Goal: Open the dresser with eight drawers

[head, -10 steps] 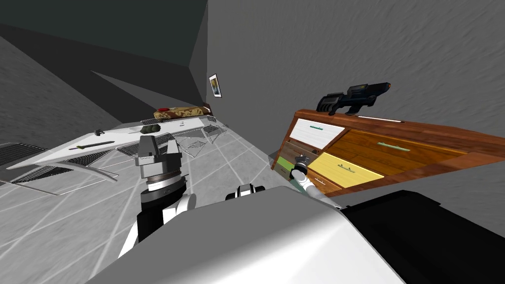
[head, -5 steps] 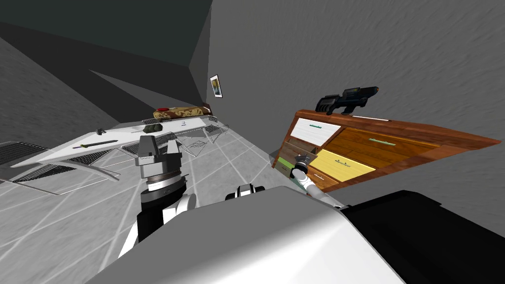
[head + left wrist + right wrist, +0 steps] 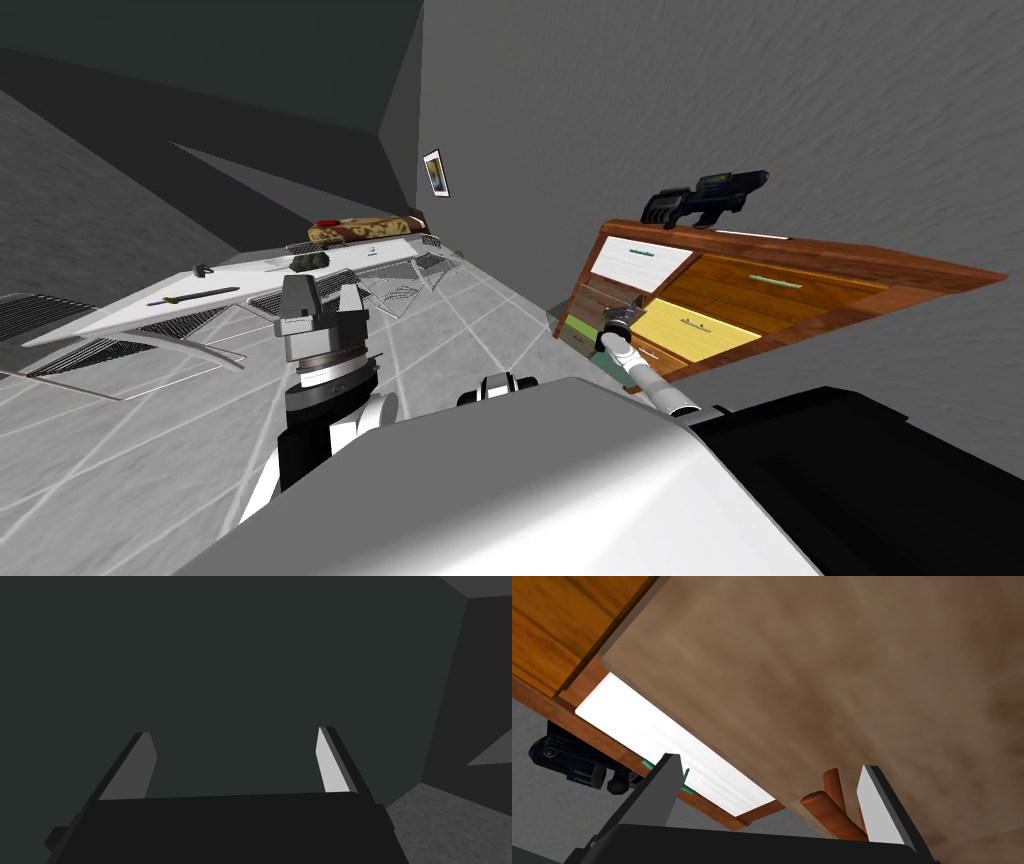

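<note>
Dresser [image 3: 850, 258] stands against the grey wall on my right in the head view. It has a wooden frame and drawer fronts in mixed colours: white front [image 3: 640, 262] at the upper far corner, wide orange-wood front [image 3: 770, 292] beside it, yellow front [image 3: 690, 330] below that, brown front [image 3: 598, 298] under the white one, green front [image 3: 574, 331] lower still. A dark blaster-shaped toy [image 3: 705, 197] lies on top.

Right claw [image 3: 618, 317] is up against the brown front, with the arm stretched out towards it. In the right wrist view the claw [image 3: 770, 763] is spread wide, pinching nothing. The brown front [image 3: 837, 676] is very close ahead of the fingers. A reddish-brown bar handle [image 3: 823, 804] sits between the two fingers, nearer one of them; I cannot tell whether it touches that finger. The white front [image 3: 662, 738] shows past the brown one's edge. Its teal handle [image 3: 685, 780] is just beside the other finger, and the toy lies beyond it.

Left claw [image 3: 323, 288] is held up over the tiled floor [image 3: 470, 320], well apart from the dresser. The left wrist view shows this claw [image 3: 234, 732] spread, nothing between the fingers.

A white bench [image 3: 130, 312] carrying small items stands far to my left
</note>
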### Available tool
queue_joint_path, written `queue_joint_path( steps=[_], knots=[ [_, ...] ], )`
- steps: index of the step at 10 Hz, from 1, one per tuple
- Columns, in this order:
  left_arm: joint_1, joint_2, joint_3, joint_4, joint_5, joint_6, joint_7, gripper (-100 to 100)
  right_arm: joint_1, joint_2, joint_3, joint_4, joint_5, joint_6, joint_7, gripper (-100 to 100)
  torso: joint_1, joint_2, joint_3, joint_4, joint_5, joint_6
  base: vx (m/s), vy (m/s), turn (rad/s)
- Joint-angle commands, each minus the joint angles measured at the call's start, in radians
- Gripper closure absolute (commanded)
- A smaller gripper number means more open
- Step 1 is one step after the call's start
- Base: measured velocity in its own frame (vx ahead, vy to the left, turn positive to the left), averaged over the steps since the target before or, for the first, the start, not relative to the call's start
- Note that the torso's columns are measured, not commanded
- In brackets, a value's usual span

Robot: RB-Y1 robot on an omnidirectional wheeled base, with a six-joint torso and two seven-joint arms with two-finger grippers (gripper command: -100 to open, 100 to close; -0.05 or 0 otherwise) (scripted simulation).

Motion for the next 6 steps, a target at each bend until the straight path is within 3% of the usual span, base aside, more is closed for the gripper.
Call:
queue_joint_path(
  steps=[1, 6],
  knots=[
    [0.0, 0.0, 0.0, 0.0, 0.0, 0.0, 0.0, 0, 0.001, 0.0, 0.0, 0.002, -0.002, -0.005, 0.003, 0, -0.002, 0.0, 0.0, 0.0, -0.001, 0.0, 0.0, 0.0, 0.0],
    [0.0, 0.0, 0.0, 0.0, 0.0, 0.0, 0.0, 0, 0.006, 0.007, 0.006, 0.006, -0.004, -0.01, 0.004, 0, -0.006, -0.004, -0.002, -0.003, -0.005, 0.001, 0.0, 0.0, 0.0]
  ],
)
